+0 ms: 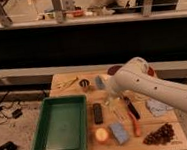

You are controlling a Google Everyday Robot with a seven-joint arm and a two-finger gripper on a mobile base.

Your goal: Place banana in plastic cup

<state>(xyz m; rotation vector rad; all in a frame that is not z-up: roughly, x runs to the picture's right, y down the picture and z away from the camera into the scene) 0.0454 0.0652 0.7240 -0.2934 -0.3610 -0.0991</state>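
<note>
Look near the far edge of the table [149, 121], towards its left corner, for the banana [68, 83], flat and untouched. Just right of it, note a dark metal cup [84, 84], then the blue-grey plastic cup [99, 81], upright, mouth up to receive. Find the gripper [111, 99] over mid-table, just in front of that cup, with jaws spread, holding nothing. Probably poised there to swing left for the fruit.

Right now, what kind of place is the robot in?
Probably a robot testing lab or workshop. A wooden table holds a green tray, a banana and other small items, cables trail on the floor, and the white arm's tool hangs over the table's middle.
</note>
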